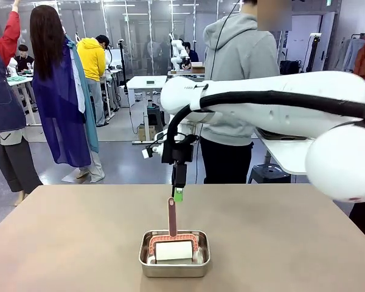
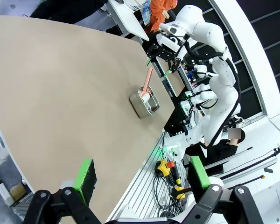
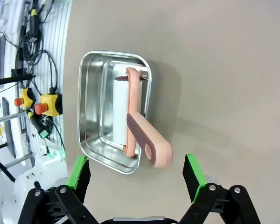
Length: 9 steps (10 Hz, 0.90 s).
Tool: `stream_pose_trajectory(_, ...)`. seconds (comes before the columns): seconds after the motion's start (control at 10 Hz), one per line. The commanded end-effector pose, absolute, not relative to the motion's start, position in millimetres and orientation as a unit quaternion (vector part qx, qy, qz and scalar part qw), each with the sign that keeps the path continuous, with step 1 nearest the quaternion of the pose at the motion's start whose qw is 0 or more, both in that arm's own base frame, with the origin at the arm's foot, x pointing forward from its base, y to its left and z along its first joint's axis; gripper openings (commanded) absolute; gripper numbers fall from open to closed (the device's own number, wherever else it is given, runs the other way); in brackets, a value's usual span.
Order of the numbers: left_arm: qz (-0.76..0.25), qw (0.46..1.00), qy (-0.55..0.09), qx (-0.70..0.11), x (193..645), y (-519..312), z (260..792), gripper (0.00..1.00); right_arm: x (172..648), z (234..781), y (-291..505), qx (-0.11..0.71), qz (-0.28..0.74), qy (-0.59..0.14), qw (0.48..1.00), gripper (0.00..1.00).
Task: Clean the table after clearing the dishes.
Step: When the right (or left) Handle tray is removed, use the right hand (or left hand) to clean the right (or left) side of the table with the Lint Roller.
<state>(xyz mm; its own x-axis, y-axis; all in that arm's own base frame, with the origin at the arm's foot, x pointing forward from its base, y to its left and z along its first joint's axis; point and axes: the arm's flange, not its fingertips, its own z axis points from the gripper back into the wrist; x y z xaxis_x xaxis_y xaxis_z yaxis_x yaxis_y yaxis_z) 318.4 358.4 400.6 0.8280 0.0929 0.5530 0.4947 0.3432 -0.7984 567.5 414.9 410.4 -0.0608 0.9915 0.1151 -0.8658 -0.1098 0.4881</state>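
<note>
the right gripper (image 1: 179,194) hangs spread wide and empty just above the pink handle tip of the lint roller (image 1: 172,240), which sits in a small steel pan (image 1: 145,266) near the robot's edge of the table (image 1: 61,243). the table is plain matte grey-brown on top; the left gripper (image 2: 142,173), also spread and empty, hangs above its edge.

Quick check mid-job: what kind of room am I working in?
Probably a robotics lab or test hall: emergency-stop boxes and loose cabling edge the table, and more white worktables stand on the open floor behind.
</note>
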Motion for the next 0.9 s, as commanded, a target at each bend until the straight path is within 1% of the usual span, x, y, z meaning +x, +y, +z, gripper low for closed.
stream_pose_trajectory(0.0,-0.126,0.776,-0.264,-0.558,312,354,402,1.0,587,417,443,0.199,0.708,0.178,0.653,1.0)
stream_pose_trajectory(0.4,-0.126,0.776,-0.264,-0.558,312,354,402,1.0,590,392,468,0.205,0.715,0.249,0.62,1.0)
stream_pose_trajectory(0.5,-0.126,0.776,-0.264,-0.558,312,354,402,1.0,589,388,469,0.193,0.706,0.273,0.624,1.0)
stream_pose_trajectory(0.6,-0.126,0.776,-0.264,-0.558,312,354,402,1.0,588,388,470,0.188,0.711,0.271,0.621,0.92)
stream_pose_trajectory(0.7,-0.126,0.776,-0.264,-0.558,312,354,402,1.0,589,388,468,0.183,0.709,0.261,0.63,0.48)
stream_pose_trajectory(0.8,-0.126,0.776,-0.264,-0.558,312,354,402,1.0,589,389,467,0.187,0.708,0.258,0.63,0.42)
